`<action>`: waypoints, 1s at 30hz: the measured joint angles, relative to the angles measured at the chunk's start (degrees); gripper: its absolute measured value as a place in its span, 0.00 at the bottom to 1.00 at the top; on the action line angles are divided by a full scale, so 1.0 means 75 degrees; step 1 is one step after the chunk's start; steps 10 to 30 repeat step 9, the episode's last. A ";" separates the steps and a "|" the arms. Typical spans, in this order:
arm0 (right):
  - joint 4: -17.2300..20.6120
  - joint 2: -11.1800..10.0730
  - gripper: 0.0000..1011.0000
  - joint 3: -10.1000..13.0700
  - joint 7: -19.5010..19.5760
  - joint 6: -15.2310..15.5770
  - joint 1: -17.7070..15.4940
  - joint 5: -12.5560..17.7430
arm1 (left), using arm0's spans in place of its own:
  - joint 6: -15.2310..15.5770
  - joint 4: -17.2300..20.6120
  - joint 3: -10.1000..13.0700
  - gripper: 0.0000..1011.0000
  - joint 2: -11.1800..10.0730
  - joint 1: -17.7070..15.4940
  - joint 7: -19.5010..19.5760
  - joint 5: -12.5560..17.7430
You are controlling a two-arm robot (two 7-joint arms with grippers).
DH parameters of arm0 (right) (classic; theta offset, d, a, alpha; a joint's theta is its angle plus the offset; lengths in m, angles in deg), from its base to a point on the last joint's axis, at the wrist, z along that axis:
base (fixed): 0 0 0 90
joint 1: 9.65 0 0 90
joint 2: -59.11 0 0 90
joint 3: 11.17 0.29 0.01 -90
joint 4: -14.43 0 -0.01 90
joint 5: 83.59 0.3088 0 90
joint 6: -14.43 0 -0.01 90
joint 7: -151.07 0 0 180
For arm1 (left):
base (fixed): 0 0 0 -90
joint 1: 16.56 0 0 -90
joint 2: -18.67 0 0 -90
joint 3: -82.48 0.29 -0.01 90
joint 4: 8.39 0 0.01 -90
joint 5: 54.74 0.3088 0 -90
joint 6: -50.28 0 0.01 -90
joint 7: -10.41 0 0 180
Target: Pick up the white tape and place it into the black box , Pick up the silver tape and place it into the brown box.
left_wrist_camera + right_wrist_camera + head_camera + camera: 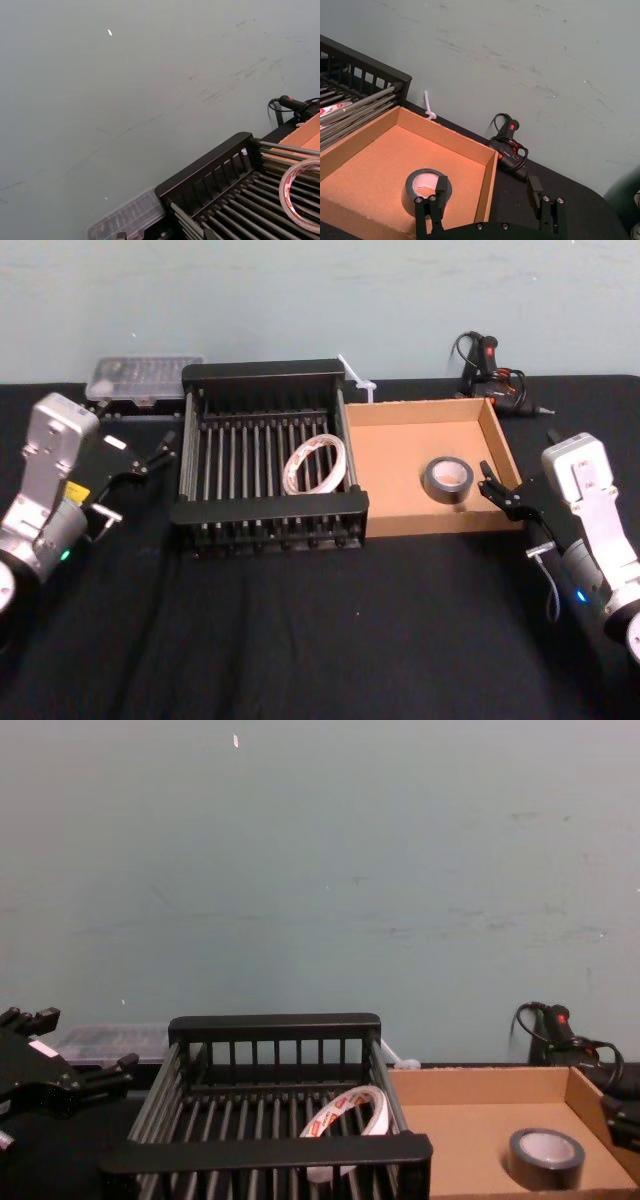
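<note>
silver tape (448, 480) in brown box (395, 468) beside right tool (487, 481), spread apart; white tape (292, 468) in black box (270, 506); left tool (163, 451) apart

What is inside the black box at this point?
Only the white tape is inside the black box. It stands tilted on the barred bottom, close to the wall next to the brown box. In the chest view the front rim covers its lowest edge.
</note>
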 joint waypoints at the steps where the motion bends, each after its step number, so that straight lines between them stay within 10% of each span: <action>1: 0.0000 0.0000 0.99 0.0000 0.0000 0.0000 0.0000 0.0000 | 0.0000 0.0000 0.0000 0.99 0.0000 0.0000 0.0000 0.0000; 30: 0.0000 0.0000 0.99 0.0000 0.0000 0.0000 0.0001 0.0000 | 0.0000 0.0000 0.0000 0.99 0.0000 0.0000 0.0000 0.0000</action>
